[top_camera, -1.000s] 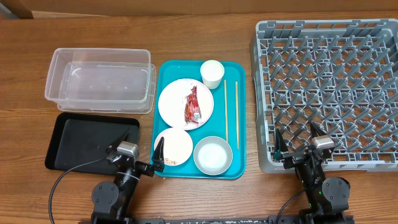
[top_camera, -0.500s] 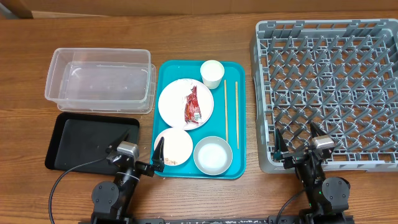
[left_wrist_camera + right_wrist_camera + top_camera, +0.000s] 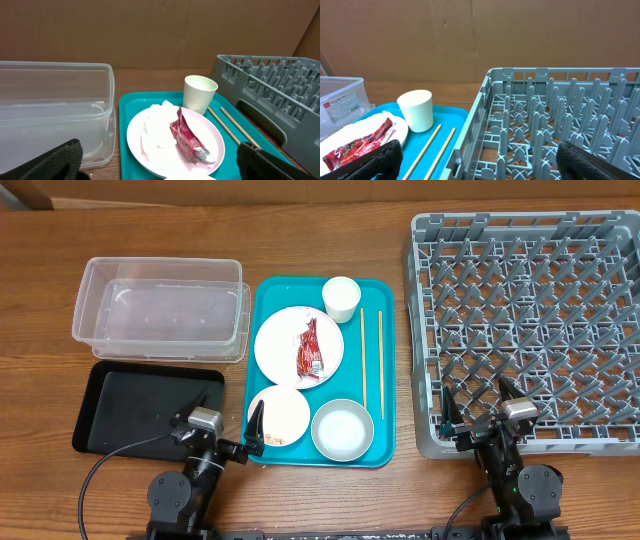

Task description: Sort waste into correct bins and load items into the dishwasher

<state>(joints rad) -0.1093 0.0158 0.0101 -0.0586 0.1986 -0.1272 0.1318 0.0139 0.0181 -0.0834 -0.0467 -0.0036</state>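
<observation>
Wooden surface under everything. Left hand and right hand both spread apart, empty. Ahead of left hand, sauce packet and tissue on large plate; dish rack ahead of right hand.

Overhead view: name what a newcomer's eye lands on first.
The bright teal tray in the middle of the view draws the eye first, above all the red sauce packet lying on its large plate. To the tray's right, the big grey dish rack fills that whole side.
</observation>
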